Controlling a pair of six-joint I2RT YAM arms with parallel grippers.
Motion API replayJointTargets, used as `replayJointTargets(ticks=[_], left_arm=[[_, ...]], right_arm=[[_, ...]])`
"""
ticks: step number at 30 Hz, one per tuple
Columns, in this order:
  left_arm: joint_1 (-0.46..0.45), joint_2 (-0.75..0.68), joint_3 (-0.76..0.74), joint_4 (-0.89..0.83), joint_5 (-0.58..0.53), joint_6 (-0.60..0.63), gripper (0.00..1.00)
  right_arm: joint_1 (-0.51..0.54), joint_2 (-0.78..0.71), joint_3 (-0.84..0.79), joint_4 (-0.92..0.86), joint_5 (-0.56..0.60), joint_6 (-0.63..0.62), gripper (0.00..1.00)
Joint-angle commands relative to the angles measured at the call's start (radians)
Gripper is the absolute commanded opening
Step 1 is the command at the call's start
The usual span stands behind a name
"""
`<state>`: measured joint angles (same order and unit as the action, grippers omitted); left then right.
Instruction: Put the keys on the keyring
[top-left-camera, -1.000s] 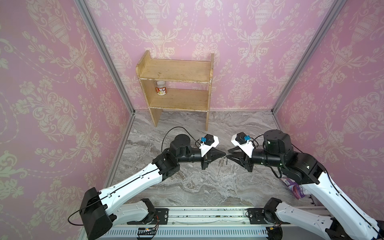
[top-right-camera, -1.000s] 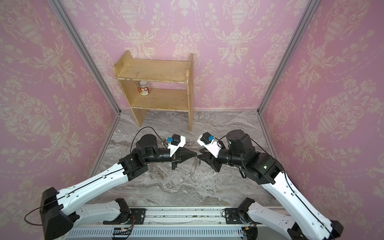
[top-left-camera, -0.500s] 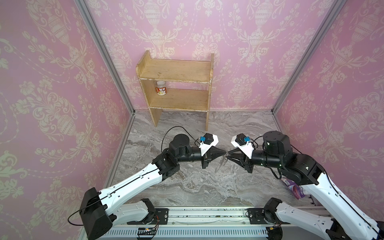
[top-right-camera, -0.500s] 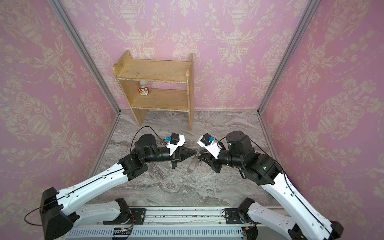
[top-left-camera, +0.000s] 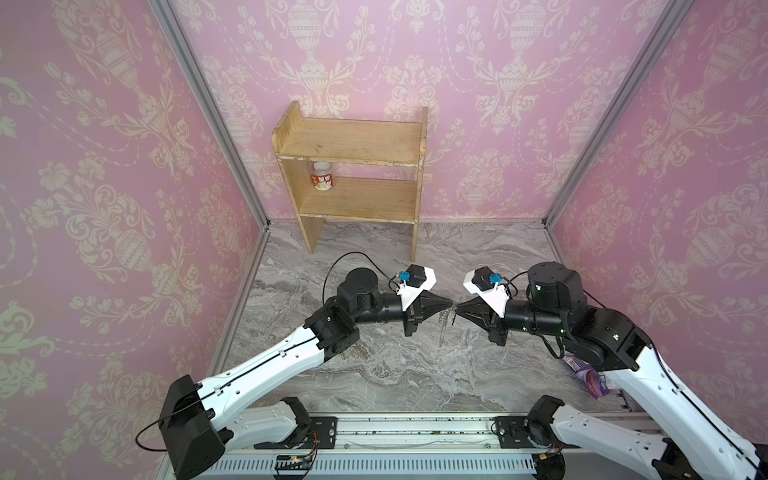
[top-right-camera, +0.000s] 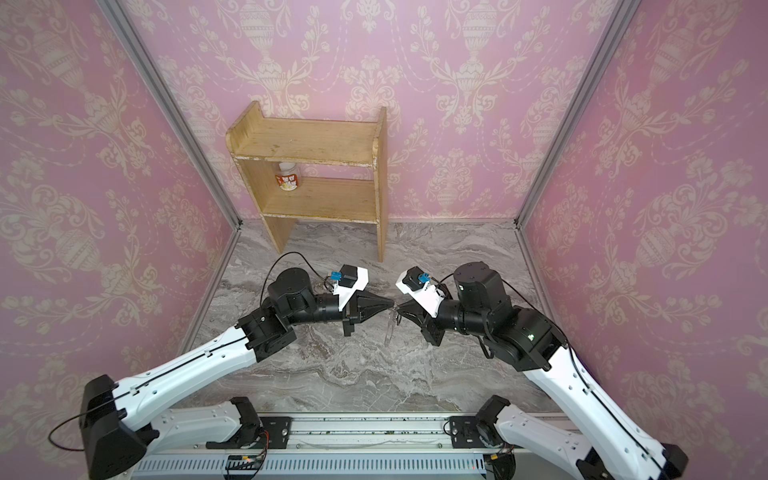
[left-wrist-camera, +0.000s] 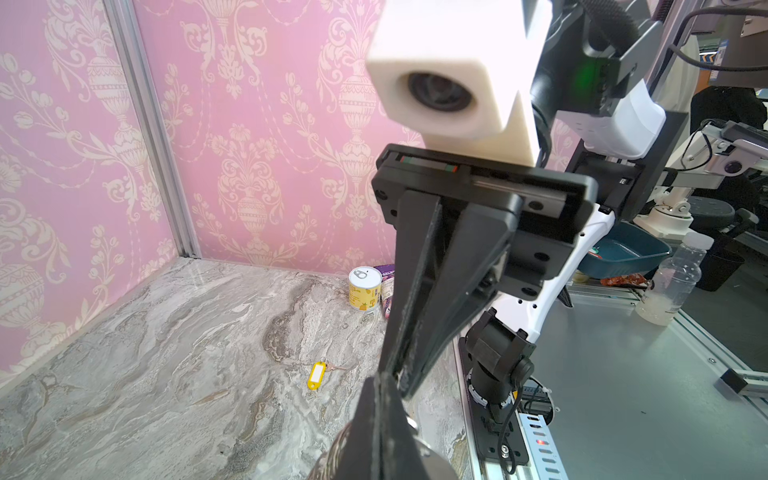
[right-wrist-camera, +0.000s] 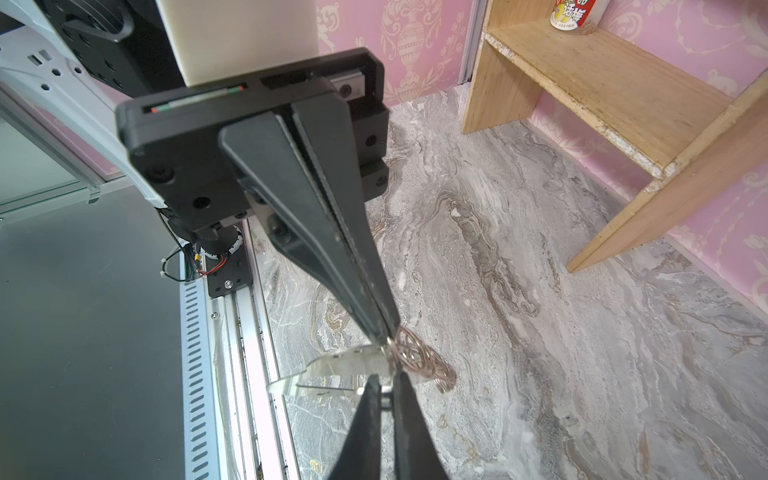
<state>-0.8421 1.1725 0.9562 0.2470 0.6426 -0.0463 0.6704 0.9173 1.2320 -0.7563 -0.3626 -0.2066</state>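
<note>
**Desk:** What's on your screens, biggest first?

**Me:** I see the marble tabletop (top-left-camera: 395, 374), with a wooden shelf (top-left-camera: 353, 141) against the back wall. My two arms meet tip to tip above the middle of the tabletop.

**Desk:** And the pincers?

**Me:** My left pincer (top-left-camera: 450, 309) is clenched on the keyring (right-wrist-camera: 345, 363), at its edge by the bunch of rings. My right pincer (right-wrist-camera: 386, 380) is closed too, with a bit of the keyring's metal between its tips, just beside the left one's grip.

**Desk:** So where is the keyring?

**Me:** It's in the air between the two pincers, clear of the tabletop. In both top views I see its plate hanging thin below the tips.

**Desk:** Any keys?

**Me:** I see a can (left-wrist-camera: 365, 289) standing by the wall. Not far from it the yellow key (left-wrist-camera: 316, 375) lies flat on the tabletop, well apart from both pincers.
</note>
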Motion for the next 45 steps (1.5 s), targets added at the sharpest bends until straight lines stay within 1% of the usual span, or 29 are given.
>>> replayJointTargets(ticks=[1, 7, 13, 16, 22, 27, 31, 35, 36, 37, 39, 40, 45], left_arm=[[-0.006, -0.026, 0.033, 0.052, -0.009, -0.024, 0.0], [-0.006, -0.027, 0.035, 0.077, -0.008, -0.042, 0.0], [-0.006, -0.025, 0.033, 0.121, -0.007, -0.066, 0.0], [-0.006, -0.024, 0.01, 0.189, -0.019, -0.1, 0.0], [-0.006, 0.012, -0.073, 0.44, -0.044, -0.224, 0.0], [-0.006, 0.055, -0.112, 0.601, -0.043, -0.296, 0.0], [-0.009, 0.073, -0.14, 0.67, -0.039, -0.322, 0.0], [-0.009, 0.064, -0.156, 0.664, -0.028, -0.296, 0.0], [-0.009, 0.06, -0.16, 0.66, -0.027, -0.289, 0.0], [-0.009, 0.056, -0.162, 0.655, -0.03, -0.281, 0.0], [-0.009, 0.051, -0.16, 0.643, -0.029, -0.272, 0.0], [-0.009, 0.049, -0.159, 0.64, -0.029, -0.271, 0.0], [-0.008, 0.051, -0.148, 0.637, -0.025, -0.264, 0.0]], right_arm=[[-0.003, -0.005, -0.011, 0.02, -0.001, 0.006, 0.07], [-0.003, -0.002, -0.011, 0.023, -0.004, 0.006, 0.0], [-0.003, -0.002, -0.011, 0.024, -0.016, 0.008, 0.0], [-0.004, -0.018, -0.029, 0.048, -0.031, 0.029, 0.0], [-0.003, -0.086, -0.156, 0.207, -0.058, 0.152, 0.0], [-0.003, -0.124, -0.203, 0.292, -0.052, 0.205, 0.0], [-0.004, -0.132, -0.204, 0.316, -0.051, 0.216, 0.0], [-0.003, -0.135, -0.175, 0.261, -0.027, 0.193, 0.0], [-0.003, -0.135, -0.167, 0.236, -0.008, 0.18, 0.01], [-0.005, -0.137, -0.154, 0.209, 0.01, 0.164, 0.07], [-0.004, -0.145, -0.141, 0.185, 0.037, 0.149, 0.21], [-0.003, -0.151, -0.14, 0.19, 0.041, 0.15, 0.25], [-0.002, -0.15, -0.138, 0.231, 0.033, 0.168, 0.27]])
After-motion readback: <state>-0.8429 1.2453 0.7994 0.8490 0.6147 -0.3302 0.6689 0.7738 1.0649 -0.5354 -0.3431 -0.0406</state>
